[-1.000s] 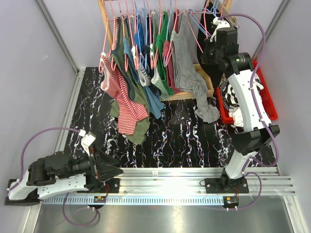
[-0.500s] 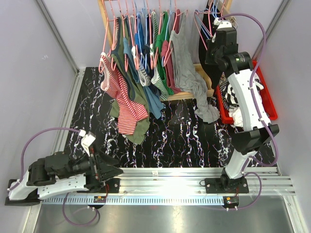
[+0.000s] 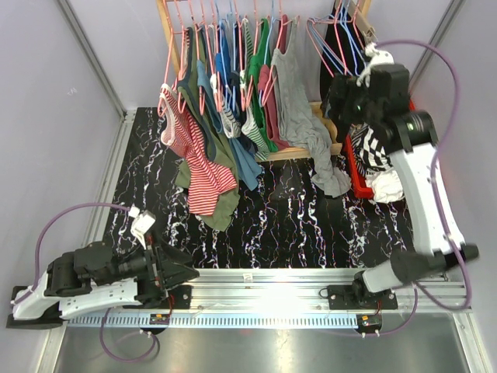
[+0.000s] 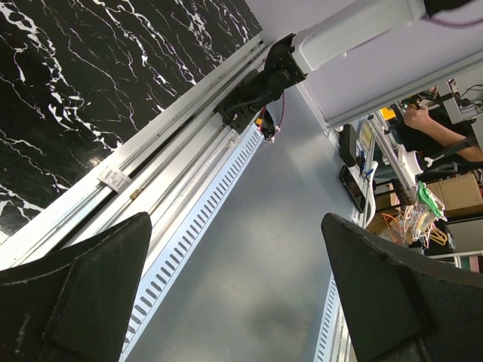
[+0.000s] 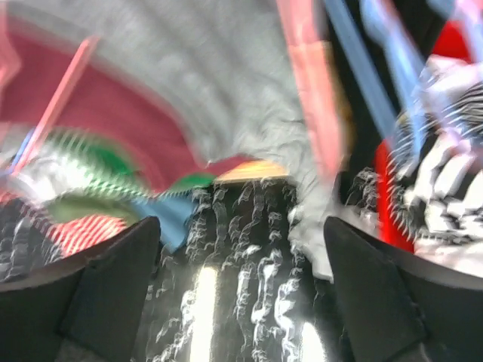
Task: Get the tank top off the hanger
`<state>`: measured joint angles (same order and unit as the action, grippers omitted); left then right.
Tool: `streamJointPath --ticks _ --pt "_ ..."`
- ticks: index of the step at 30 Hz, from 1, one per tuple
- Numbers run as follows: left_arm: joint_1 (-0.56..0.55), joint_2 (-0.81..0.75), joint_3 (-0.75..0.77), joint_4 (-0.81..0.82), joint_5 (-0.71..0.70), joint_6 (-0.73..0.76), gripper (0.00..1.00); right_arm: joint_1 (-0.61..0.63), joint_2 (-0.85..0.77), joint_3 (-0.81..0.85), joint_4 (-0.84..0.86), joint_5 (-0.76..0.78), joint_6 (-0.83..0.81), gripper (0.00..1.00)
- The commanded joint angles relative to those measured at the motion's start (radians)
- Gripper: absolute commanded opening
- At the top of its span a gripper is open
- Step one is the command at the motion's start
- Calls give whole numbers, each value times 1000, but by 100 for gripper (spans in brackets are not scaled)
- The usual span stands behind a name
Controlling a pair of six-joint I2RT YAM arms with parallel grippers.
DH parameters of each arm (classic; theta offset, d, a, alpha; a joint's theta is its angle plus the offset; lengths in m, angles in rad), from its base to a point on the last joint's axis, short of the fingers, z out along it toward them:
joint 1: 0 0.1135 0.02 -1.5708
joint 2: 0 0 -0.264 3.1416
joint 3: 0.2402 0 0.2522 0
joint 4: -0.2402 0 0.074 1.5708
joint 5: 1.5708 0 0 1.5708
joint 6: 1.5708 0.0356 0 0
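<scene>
Several tank tops hang on pink hangers (image 3: 268, 81) from a wooden rack (image 3: 165, 31). One is a grey tank top (image 3: 299, 116), its lower end trailing onto the black marble table (image 3: 311, 225). My right gripper (image 3: 338, 105) hovers just right of it, open and empty. The blurred right wrist view shows the grey tank top (image 5: 226, 68) and a pink hanger (image 5: 313, 83) beyond the open right gripper (image 5: 241, 302). The left gripper (image 3: 185, 272) rests low at the near left, open, and in its own view the left gripper (image 4: 234, 302) faces the metal rail.
Empty pink and blue hangers (image 3: 324, 47) hang at the rack's right end, close to my right wrist. A red bin (image 3: 352, 165) at the right holds striped clothing (image 3: 373, 148) and a white cloth. A red-striped top (image 3: 203, 175) droops low at the left.
The right gripper has gone from shut to open and the right arm has swung rightward, away from the empty hangers. The left arm has stayed put.
</scene>
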<state>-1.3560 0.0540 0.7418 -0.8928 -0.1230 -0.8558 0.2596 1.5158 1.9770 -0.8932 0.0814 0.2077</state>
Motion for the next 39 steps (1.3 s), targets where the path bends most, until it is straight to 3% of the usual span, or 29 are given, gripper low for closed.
streamJointPath --ticks 1,5,9,17,25,35,39 --pt "-5 36 -5 89 16 26 99 4 -199 -212 31 -208 99 100" --pt "-5 81 -4 103 17 44 99 90 -365 -467 128 -402 168 100" --pt "-6 109 4 104 16 55 99 298 -401 -508 178 -336 203 100" --pt "-6 84 -18 107 11 28 99 334 -120 -123 174 14 164 100" --pt "-6 18 -25 75 -3 1 99 334 222 317 102 216 186 100" --pt "-6 -28 -30 55 2 -6 99 334 345 368 206 354 220 100" --pt "-6 -48 -32 46 0 -18 99 326 423 483 143 376 220 99"
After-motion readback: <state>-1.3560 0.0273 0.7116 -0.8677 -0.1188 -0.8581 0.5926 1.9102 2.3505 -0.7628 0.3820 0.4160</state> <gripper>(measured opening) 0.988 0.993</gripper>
